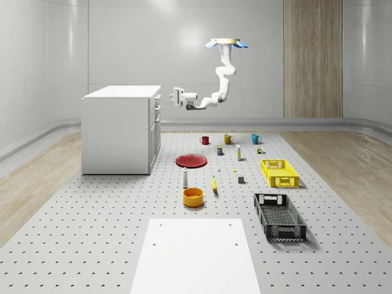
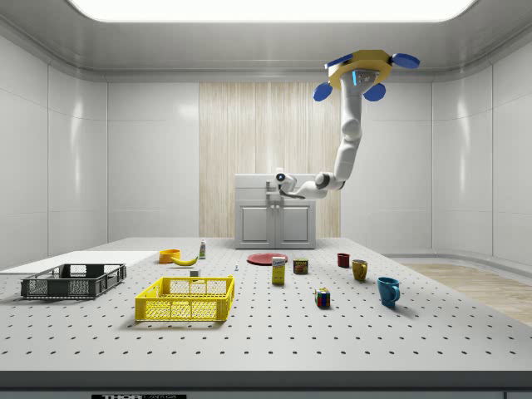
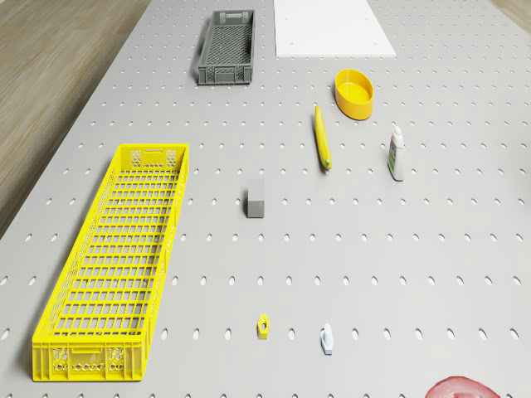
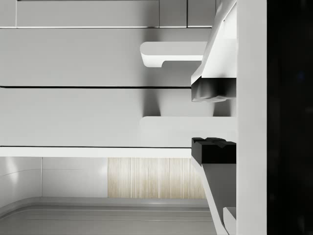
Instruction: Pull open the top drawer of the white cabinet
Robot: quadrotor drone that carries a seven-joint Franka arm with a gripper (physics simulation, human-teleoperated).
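The white cabinet [image 1: 119, 130] stands at the whole-scene view's left, its drawer fronts facing the arm. Its top drawer [image 1: 155, 98] is shut. The drone [image 1: 226, 43] hovers high over the table, above the mugs and red plate. From it the arm reaches down and across to the cabinet. My gripper [image 1: 176, 96] is level with the top drawer, a short gap from its front. In the wrist view the gripper [image 4: 212, 120] is open, and the top drawer's handle [image 4: 166, 126] lies in line between the two black pads [image 4: 212, 90]. In the side view the gripper [image 2: 278, 179] sits before the cabinet [image 2: 276, 220].
On the pegboard table lie a red plate [image 1: 191, 160], orange bowl [image 1: 193, 196], banana [image 1: 214, 184], bottle [image 1: 185, 178], several mugs [image 1: 228, 139], a yellow crate [image 1: 279, 172] and a black crate [image 1: 279, 216]. A white sheet [image 1: 196, 254] covers the front.
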